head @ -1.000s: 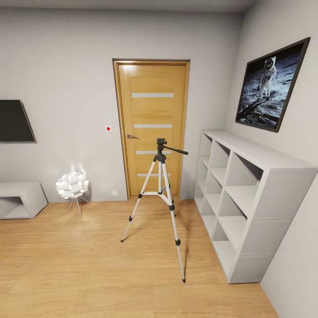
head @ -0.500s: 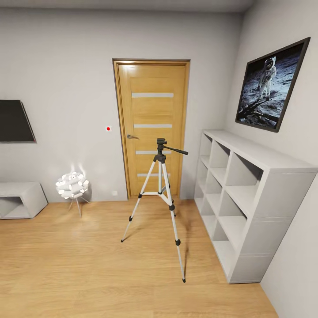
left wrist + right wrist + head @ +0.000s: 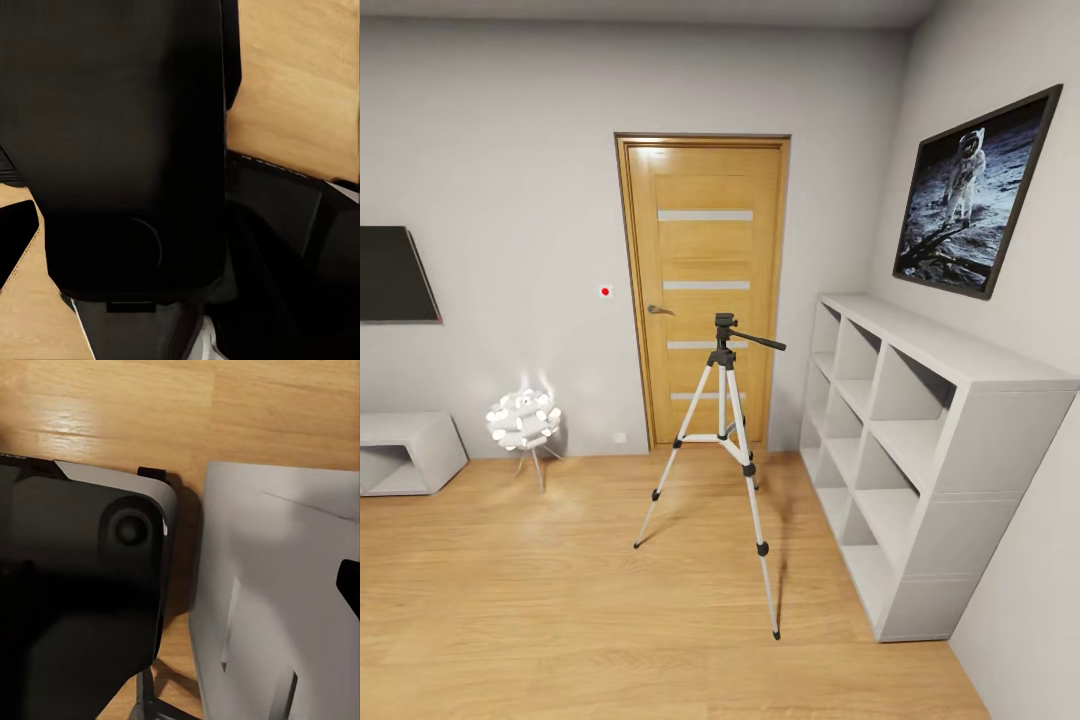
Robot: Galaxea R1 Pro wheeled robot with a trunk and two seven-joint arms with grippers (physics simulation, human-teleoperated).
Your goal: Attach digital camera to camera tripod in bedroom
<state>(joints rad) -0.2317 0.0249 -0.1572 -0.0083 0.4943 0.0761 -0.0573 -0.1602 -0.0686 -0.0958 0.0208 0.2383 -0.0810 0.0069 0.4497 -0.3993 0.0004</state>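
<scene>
**Desk:** As the head view took in the bedroom, where did the job stand?

**Caption:** The camera tripod (image 3: 725,440) stood upright on the light wood floor (image 3: 510,600), legs spread, in front of the oak door (image 3: 705,290) and just beside the white cube shelf (image 3: 920,440). Its black head was bare, with the pan handle pointing toward the shelf. Nothing was mounted, so by my reading the attaching was not yet done. An astronaut picture (image 3: 975,195) hung over the shelf, and a small white ball lamp (image 3: 523,420) sat well apart, near the far wall.

**Desk:** And the digital camera?

**Caption:** I could not place it anywhere. The head view gave no sign of it on the floor, on the shelf or on the tripod.

**Desk:** What did the left wrist view offer?

**Caption:** A large dark body, probably part of the robot itself, stood close over wood flooring (image 3: 300,82). Whether the left claw was spread, pinched or holding anything, I could not tell.

**Desk:** The right wrist view?

**Caption:** More dark casing lay beside a pale grey panel (image 3: 277,600), with plank floor (image 3: 150,412) behind. The right claw's state could not be told either.

**Desk:** So what was left?

**Caption:** Judging from these views, nearly everything: finding or bringing up the camera, closing on the tripod, and seating the camera on the bare head.
</scene>
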